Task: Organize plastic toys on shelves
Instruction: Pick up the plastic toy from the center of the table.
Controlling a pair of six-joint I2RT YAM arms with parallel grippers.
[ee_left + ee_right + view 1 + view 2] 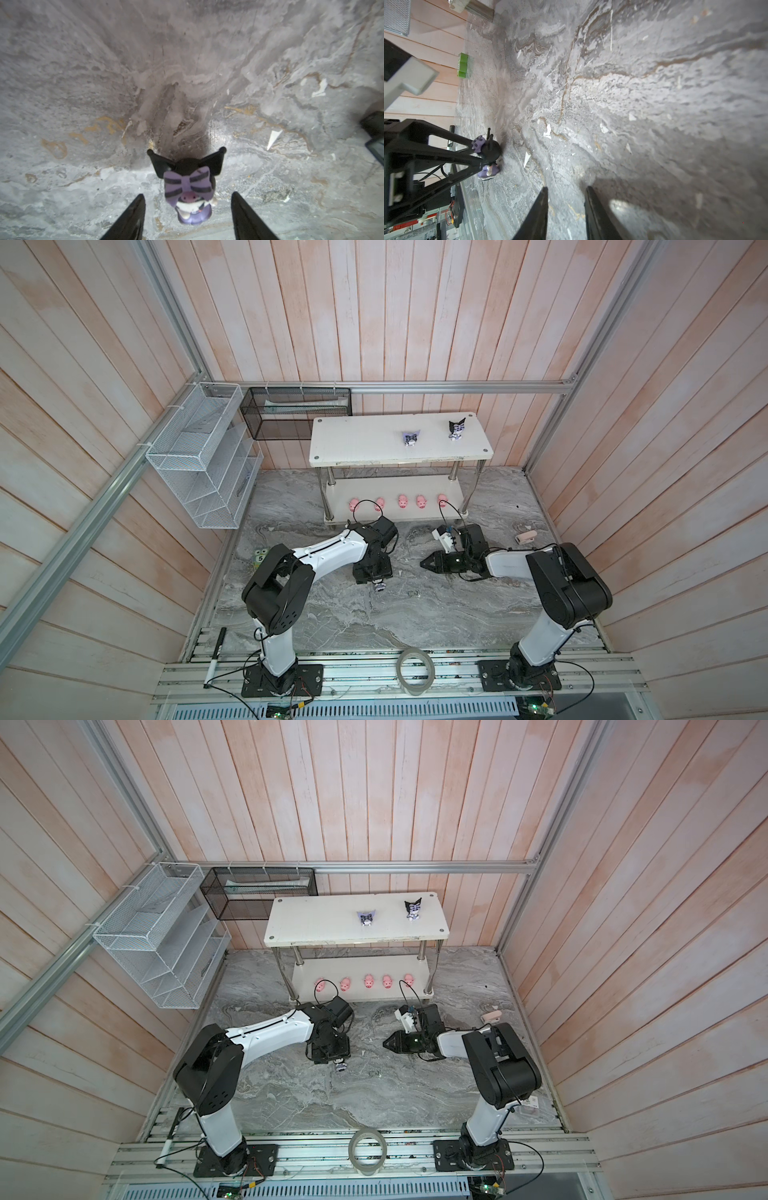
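We have five pink pigs (402, 502) on the rack's (353, 443) lower board and two figurines (411, 438) on top, while our left gripper (188, 193) gapes around the third figurine (188, 185), right gripper (566, 187) slightly parted, empty.

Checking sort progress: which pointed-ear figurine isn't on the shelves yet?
The figurine on the marble tabletop, inside the open left gripper. The other two sit on the shelves' top board.
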